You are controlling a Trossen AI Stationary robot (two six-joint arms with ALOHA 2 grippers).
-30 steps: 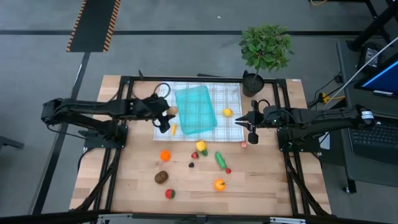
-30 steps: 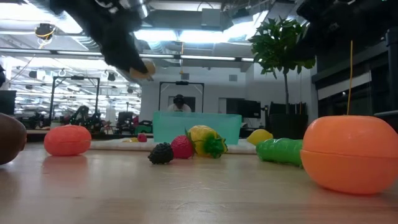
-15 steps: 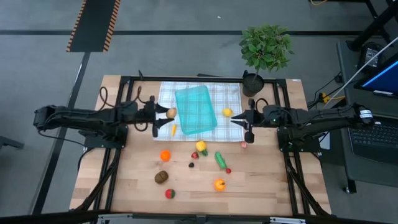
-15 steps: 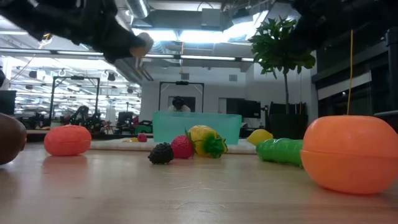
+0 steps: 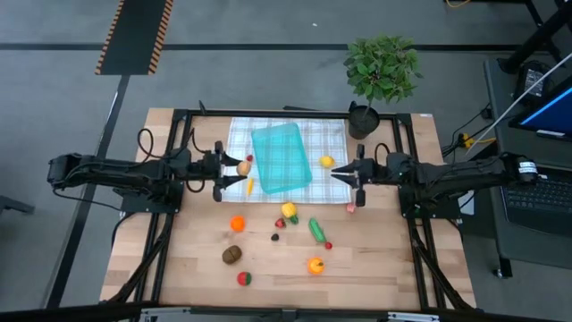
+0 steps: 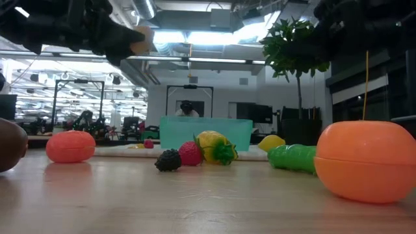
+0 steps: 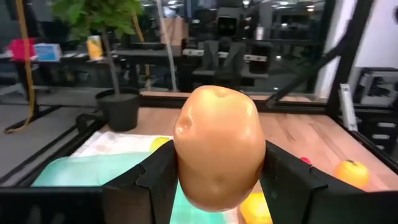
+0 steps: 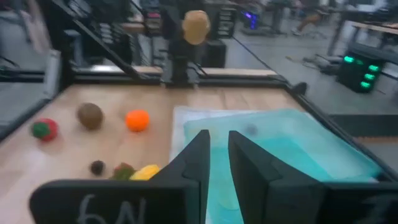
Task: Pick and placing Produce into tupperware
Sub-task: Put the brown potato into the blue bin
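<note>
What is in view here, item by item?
Tupperware: 1, teal, on checked cloth.
Potato: 1, tan, in left gripper.
Lemon: 1, yellow, on cloth.
Carrot: 1, orange, cloth's edge.
Oranges: 2, table.
Cucumber: 1, green, table.
Kiwi: 1, brown, table.
Plant: 1, green, far edge.
Left gripper: beside tupperware, raised.
Right gripper: near lemon.
</note>
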